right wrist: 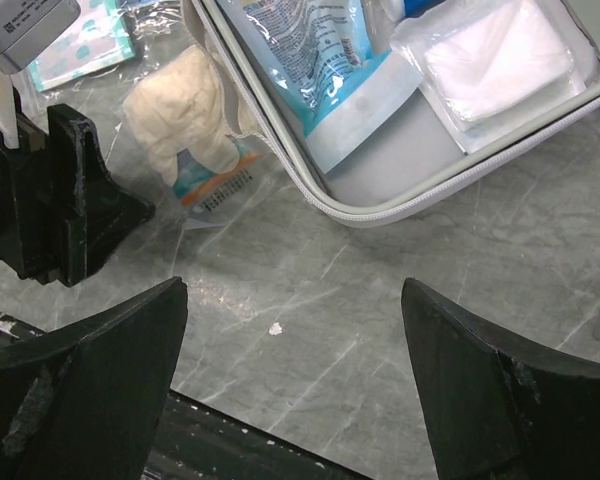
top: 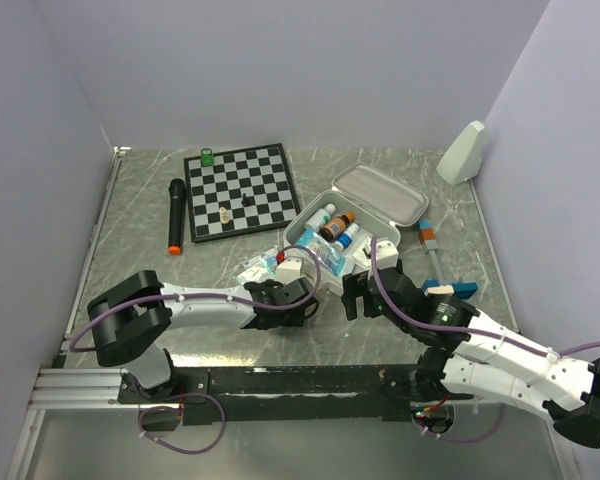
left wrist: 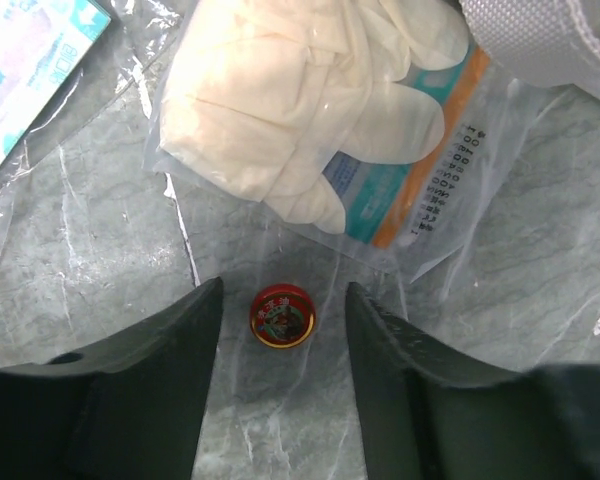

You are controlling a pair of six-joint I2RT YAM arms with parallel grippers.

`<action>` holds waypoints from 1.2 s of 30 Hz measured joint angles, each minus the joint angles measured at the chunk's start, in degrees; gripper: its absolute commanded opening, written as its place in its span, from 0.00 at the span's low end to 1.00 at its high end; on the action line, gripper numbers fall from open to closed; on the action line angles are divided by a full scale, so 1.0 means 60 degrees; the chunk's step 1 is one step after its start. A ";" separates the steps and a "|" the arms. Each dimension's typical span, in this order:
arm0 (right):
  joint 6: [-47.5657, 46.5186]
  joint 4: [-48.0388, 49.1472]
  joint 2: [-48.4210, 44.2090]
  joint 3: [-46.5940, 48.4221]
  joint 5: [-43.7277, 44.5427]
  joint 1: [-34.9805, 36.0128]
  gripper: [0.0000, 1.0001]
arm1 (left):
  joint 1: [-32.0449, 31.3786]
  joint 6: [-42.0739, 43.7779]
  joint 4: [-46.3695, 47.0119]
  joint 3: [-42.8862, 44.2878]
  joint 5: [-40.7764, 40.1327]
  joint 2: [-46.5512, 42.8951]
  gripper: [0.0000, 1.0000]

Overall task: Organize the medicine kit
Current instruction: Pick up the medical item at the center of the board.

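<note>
The medicine kit [top: 378, 196] lies open behind both arms, its white lid folded back and its base [right wrist: 380, 205] holding small bottles, a blue packet [right wrist: 310, 50] and white gauze [right wrist: 495, 55]. A small round red tin [left wrist: 283, 315] sits on the marble table. My left gripper [left wrist: 283, 290] is lowered over the tin and open, with a gap on each side between the fingers and the tin. A clear bag of white gloves [left wrist: 300, 100] lies just beyond the tin. My right gripper [right wrist: 290, 300] stands wide open over bare table in front of the kit, with nothing between its fingers.
A blue-patterned packet [left wrist: 30, 60] lies left of the gloves. A chessboard [top: 242, 188] and a black microphone [top: 176, 215] lie at the back left. A white object [top: 462, 152] stands at the back right, and small blue and orange items [top: 427, 238] lie right of the kit. The two grippers are close together.
</note>
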 measured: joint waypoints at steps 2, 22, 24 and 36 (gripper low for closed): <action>0.0000 -0.0033 -0.0018 0.0000 0.0029 0.0000 0.93 | -0.0026 0.0000 -0.0073 0.0036 -0.0051 0.0036 0.52; 0.0000 -0.0401 -0.0656 0.0000 0.0324 0.0000 0.93 | -0.0729 -0.0044 -0.1304 0.1297 -0.1056 0.1166 0.38; 0.0000 -0.0433 -0.0710 0.0000 0.0328 0.0000 0.93 | -0.0772 -0.0084 -0.1322 0.1319 -0.1129 0.1195 0.38; 0.0007 -0.0521 -0.0718 0.0000 0.0346 0.0000 0.93 | -0.0834 -0.0284 -0.1647 0.1337 -0.1461 0.1173 0.53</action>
